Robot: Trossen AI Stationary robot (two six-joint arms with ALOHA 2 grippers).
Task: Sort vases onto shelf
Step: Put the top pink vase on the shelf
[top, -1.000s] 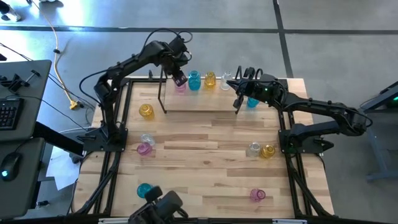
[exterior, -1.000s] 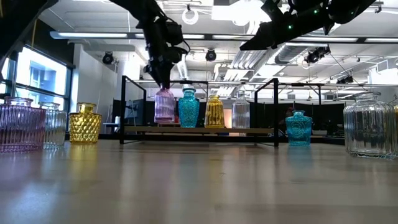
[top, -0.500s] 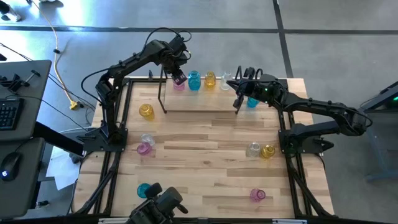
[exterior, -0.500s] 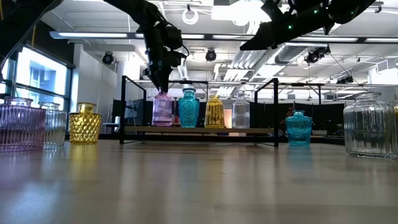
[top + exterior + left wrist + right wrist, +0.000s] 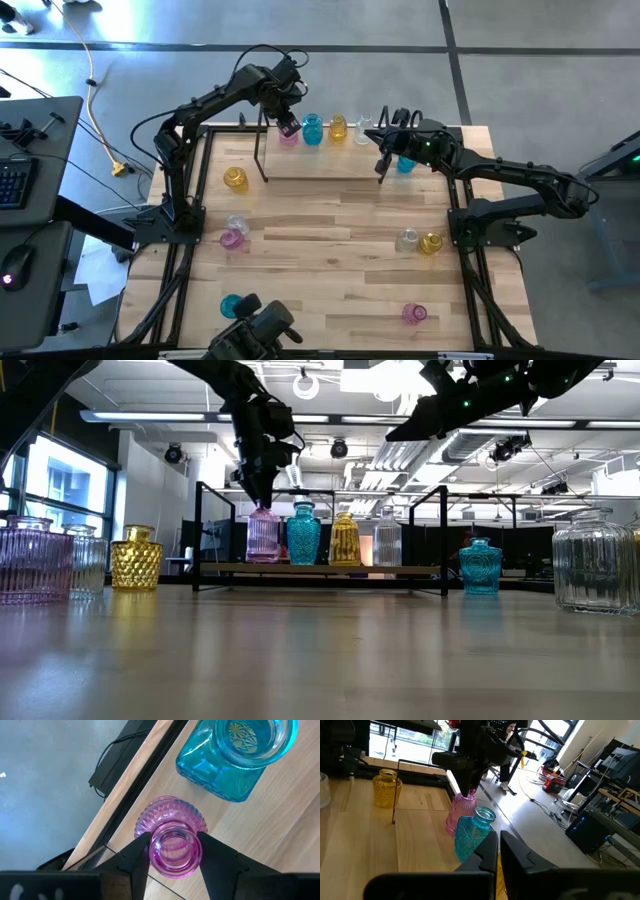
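Between the left gripper's (image 5: 172, 851) fingers stands the pink vase (image 5: 172, 842) — set down on the shelf (image 5: 320, 568), beside the teal vase (image 5: 235, 757). A second ago it hung lifted; now the fingers are easing off its neck, so this placement looks finished.

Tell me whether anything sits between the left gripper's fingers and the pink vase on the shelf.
Nothing visible does. The left gripper brackets the neck of the pink vase, one finger on each side, with no other object between. The vase already stands on the shelf, and the teal vase stands beside it, apart from the fingers.
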